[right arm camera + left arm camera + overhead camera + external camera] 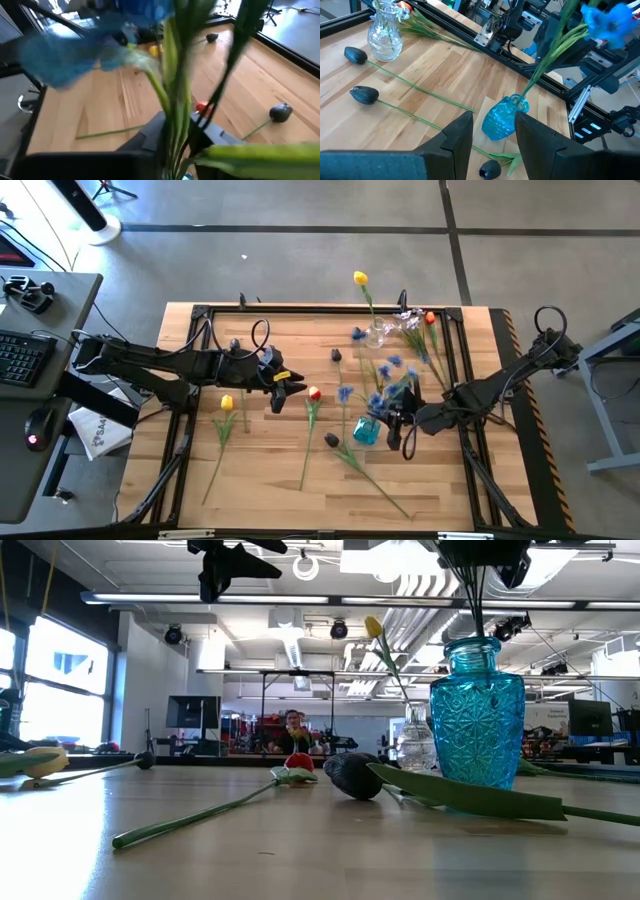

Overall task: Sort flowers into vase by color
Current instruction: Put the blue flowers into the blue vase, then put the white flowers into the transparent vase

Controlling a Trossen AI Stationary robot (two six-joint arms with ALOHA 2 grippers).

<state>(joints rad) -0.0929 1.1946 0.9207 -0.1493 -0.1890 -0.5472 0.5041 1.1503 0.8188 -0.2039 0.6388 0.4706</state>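
Observation:
The blue glass vase (366,430) (477,720) (501,120) stands on its base right of the table's middle. Blue sprays (392,388) (612,22) (75,55) rise out of its mouth. My right gripper (400,430) (180,142) is just above the vase, shut on their stems. My left gripper (292,386) (492,135) hangs open and empty above the table's left middle. A yellow tulip (360,278) stands in the clear vase (377,333) (385,32). A yellow tulip (227,403), a red tulip (314,393) and dark tulips (337,355) (331,440) lie flat on the wood. My right gripper pinches the bunched green stems (172,115) of the blue sprays between its two fingers, a little above the vase's mouth. It comes slanting down from the table's right, fingers across the stems. The stems' lower ends (478,615) stand in the blue vase and the blossoms stick out beyond the fingers.
A red-orange tulip (430,318) and pale sprays (410,320) lie by the clear vase at the far edge. A long green leaf (470,795) lies beside the blue vase. A black frame (200,310) rims the table. A person (292,725) sits far behind.

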